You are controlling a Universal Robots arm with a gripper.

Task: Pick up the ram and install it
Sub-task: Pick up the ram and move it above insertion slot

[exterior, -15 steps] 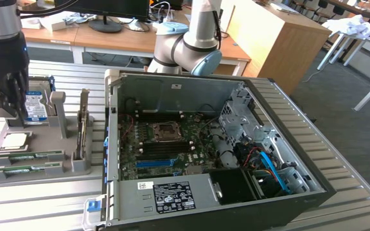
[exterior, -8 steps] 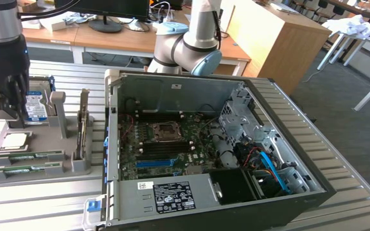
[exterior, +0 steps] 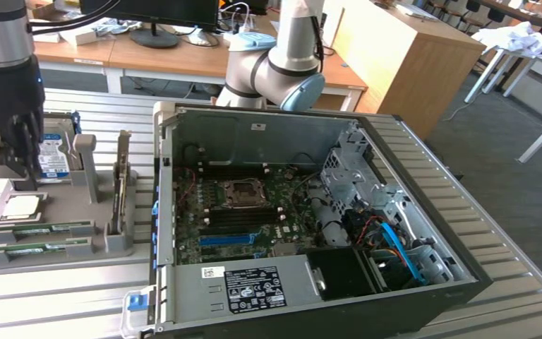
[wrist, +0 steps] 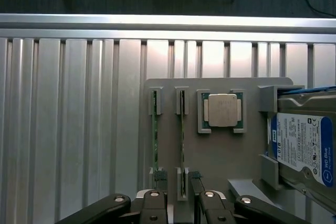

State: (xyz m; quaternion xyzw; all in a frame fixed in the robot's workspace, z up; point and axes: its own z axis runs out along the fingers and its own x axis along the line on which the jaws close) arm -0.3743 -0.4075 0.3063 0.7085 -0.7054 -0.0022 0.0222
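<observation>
Pick-up stage, judged from the scene: gripper (wrist: 177, 177) hangs over a grey parts holder (wrist: 220, 156), jaws part open and empty, fingers lined up either side of the ram (wrist: 182, 140). Ram stands on edge in its holder slot, just beside a second green stick (wrist: 154, 135), near a processor chip (wrist: 222, 110), well apart from the open computer case (exterior: 252, 134). Grasping it seems to call for a straight descent, squarely centred, clear of the neighbour
</observation>
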